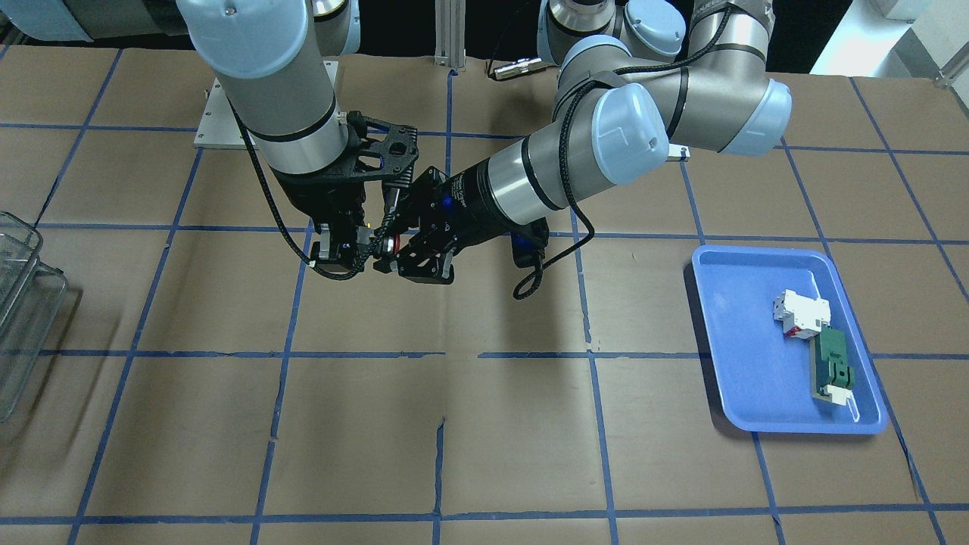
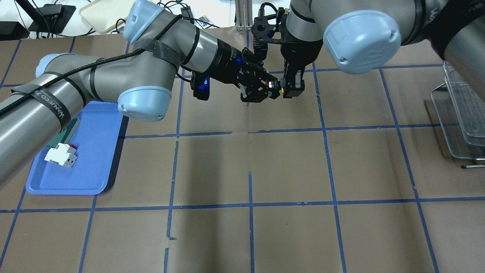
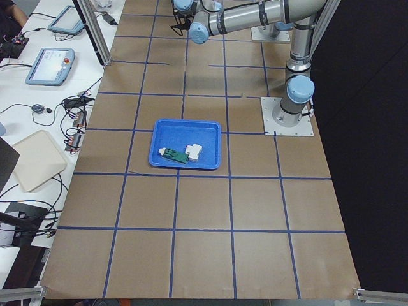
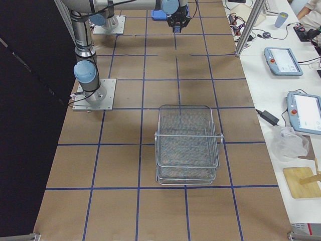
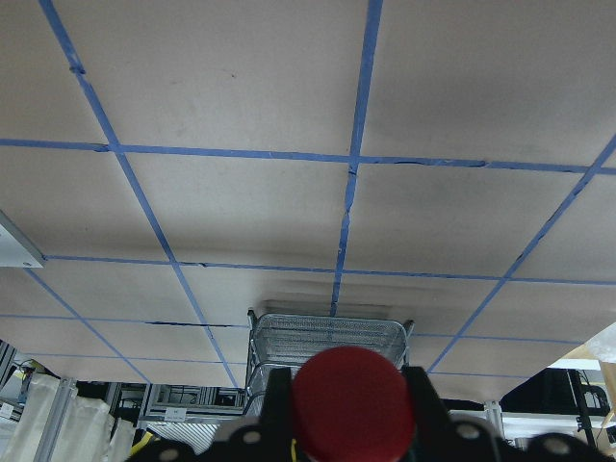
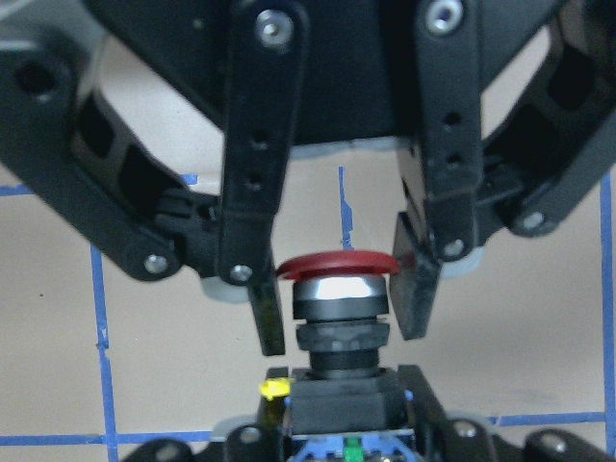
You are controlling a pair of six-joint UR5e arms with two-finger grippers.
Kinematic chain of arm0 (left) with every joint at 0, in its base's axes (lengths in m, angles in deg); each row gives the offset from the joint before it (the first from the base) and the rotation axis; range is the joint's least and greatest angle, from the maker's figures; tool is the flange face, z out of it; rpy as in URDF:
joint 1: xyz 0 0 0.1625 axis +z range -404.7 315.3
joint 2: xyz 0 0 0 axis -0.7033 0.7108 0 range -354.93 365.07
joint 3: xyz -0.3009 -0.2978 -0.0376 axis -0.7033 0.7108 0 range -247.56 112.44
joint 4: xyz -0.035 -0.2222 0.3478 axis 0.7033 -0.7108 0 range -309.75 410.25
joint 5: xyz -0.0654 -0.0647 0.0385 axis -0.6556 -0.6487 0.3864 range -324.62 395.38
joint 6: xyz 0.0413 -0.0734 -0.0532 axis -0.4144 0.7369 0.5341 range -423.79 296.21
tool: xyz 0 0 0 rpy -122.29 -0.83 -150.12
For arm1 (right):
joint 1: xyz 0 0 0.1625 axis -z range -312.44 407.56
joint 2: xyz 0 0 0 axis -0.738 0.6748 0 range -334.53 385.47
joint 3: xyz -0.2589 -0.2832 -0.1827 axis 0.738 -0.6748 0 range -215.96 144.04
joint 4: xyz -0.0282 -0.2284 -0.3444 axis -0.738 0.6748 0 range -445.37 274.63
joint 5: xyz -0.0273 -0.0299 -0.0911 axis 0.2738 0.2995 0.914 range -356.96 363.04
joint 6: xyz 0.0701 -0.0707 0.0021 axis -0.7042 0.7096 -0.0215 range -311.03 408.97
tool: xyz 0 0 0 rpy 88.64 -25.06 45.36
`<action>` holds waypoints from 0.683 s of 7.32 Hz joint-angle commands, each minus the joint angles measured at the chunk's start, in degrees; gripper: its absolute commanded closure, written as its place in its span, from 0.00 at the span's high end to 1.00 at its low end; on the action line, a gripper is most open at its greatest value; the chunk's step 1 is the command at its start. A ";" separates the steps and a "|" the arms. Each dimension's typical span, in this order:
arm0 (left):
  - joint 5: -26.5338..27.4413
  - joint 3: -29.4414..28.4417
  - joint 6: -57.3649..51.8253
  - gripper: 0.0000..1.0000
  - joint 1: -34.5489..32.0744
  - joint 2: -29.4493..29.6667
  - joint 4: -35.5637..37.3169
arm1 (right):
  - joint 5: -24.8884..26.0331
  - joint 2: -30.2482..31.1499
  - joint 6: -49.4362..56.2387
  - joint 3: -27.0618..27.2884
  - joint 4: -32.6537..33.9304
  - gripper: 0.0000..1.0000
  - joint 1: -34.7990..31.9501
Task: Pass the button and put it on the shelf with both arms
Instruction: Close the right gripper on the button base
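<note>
handover in mid-air, above the table and touching nothing on it, with the button between the two grippers. turned so as to give each gripper its own end: red head towards the left gripper, black collar and rear block towards the right gripper. seen from the right wrist, left fingers at the two sides of the red head's rim but opening, so judged to be letting go of the button. right jaws closed round the rear block at the bottom of that view, so judged to be holding the button now. probably gripped by the head on purpose, to leave the block free for the second grip. met near the middle because of the layout: blue tray with the white-and-red breaker block and the green flat part on the robot's left, shelf well apart on the robot's right, likely beyond easy reach from the left side. judged step: transfer under way, placing on the shelf not yet begun. next, most likely the left gripper drawing clear, with the button kept in the right grip
</note>
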 commanded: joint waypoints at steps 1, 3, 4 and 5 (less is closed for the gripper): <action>-0.08 -0.38 1.33 0.81 0.09 -0.34 0.04 | 0.05 -0.05 0.01 0.02 0.15 0.00 0.00; 0.18 -0.56 1.25 0.85 0.26 -0.78 -0.05 | 0.05 -0.14 0.01 0.02 0.15 0.00 0.00; 0.53 -0.73 0.38 0.78 1.22 -0.87 -0.05 | 0.22 -0.23 0.10 0.02 0.24 0.00 0.00; 0.88 -0.56 -2.16 0.76 2.80 -0.95 -0.22 | 0.57 -0.40 1.32 0.02 0.15 0.00 0.87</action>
